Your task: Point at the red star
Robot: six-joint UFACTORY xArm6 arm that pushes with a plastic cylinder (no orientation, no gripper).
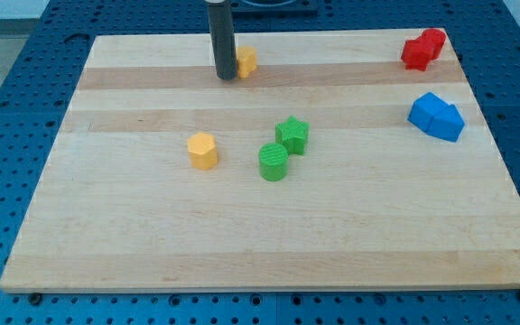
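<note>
Tip (226, 77) at top, red star (423, 49) far right

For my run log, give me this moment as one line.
tip at view's top, touching yellow block | red star far to view's right, not reached | blue block below it | step: pending

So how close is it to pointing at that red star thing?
Not close yet. My tip sits at the view's top, touching or right beside a yellow block, on the board's left half. The red star is in the view's top right corner, far off, with nothing between. So nothing looks done; what is left is sliding my tip right along the top edge to the star.
</note>
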